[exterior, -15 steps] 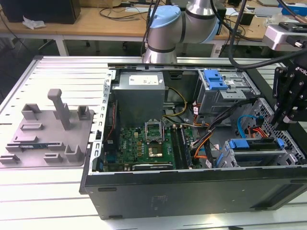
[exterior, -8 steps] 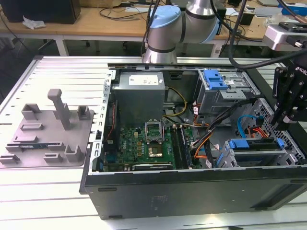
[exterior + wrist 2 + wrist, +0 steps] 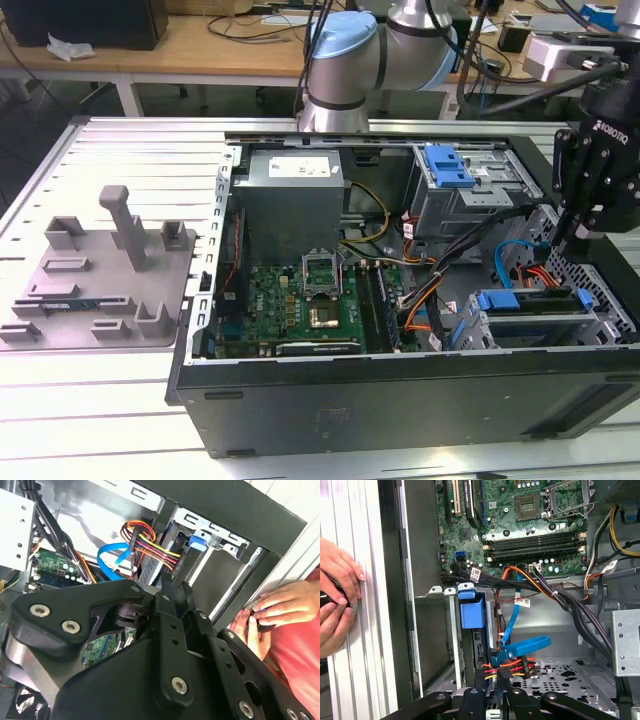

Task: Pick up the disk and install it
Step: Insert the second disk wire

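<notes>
Gripper [image 3: 565, 235] fingers were seen drawn together with nothing visibly held between them. They were poised at the exterior view's right, just above the drive cage [image 3: 605, 320] in the corner of the open computer case [image 3: 400, 395].

The case was laid on its side on a slatted metal table [image 3: 120, 150], with a grey plastic fixture [image 3: 110, 270] of upright posts left well apart at the exterior view's left. Inside the case, the power supply [image 3: 290, 195] and the green motherboard [image 3: 300, 295] were exposed.

The disk [image 3: 525, 300], marked by its blue plastic rails, was found already lying in the drive cage, close beside the fingertips. In the first wrist view its blue end tab [image 3: 471, 612] was seen standing at the mouth of the bay. The pick-up was therefore judged to be done and the disk placed in its slot. Whether it had been pushed fully home could not be told, nor whether any contact was being made with it. A blue data cable [image 3: 525, 645] and a bundle of coloured power leads [image 3: 512, 670] were seen near the fingertips. A person's two hands were holding a small dark object just outside the case wall.
</notes>
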Controlling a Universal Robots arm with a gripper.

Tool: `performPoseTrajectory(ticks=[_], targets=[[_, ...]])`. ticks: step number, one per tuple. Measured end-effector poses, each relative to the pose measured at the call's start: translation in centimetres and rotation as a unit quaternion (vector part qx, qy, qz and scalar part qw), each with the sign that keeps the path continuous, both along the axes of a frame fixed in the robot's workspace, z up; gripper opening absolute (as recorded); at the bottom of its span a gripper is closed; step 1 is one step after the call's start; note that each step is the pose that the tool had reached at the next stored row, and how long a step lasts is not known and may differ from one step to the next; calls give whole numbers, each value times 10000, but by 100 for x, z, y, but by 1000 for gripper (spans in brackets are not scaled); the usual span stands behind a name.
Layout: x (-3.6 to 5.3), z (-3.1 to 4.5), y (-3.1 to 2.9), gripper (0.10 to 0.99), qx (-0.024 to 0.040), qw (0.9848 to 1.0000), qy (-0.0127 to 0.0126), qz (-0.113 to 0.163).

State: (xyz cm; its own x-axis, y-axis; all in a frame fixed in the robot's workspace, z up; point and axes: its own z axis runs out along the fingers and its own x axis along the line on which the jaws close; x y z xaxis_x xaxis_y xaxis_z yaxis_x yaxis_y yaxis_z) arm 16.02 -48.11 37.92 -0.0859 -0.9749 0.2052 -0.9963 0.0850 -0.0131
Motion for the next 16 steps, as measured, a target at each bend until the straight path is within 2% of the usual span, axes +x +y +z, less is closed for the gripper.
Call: performPoseTrajectory(ticks=[1, 3, 4, 5, 8, 10, 14, 16], targets=[[-12, 6, 28, 255, -41, 10000, 0, 0], [-29, 10, 46, 255, -81, 10000, 0, 1], [-51, 11, 50, 318, -100, 10000, 0, 1], [-103, 11, 51, 318, -114, 9999, 0, 2], [-167, 11, 51, 318, -119, 9999, -1, 1], [-173, 9, 52, 318, -120, 9999, -5, 2], [-174, -33, 52, 318, -120, 9999, -24, 2], [-174, -51, 51, 318, -123, 9999, -42, 3]])
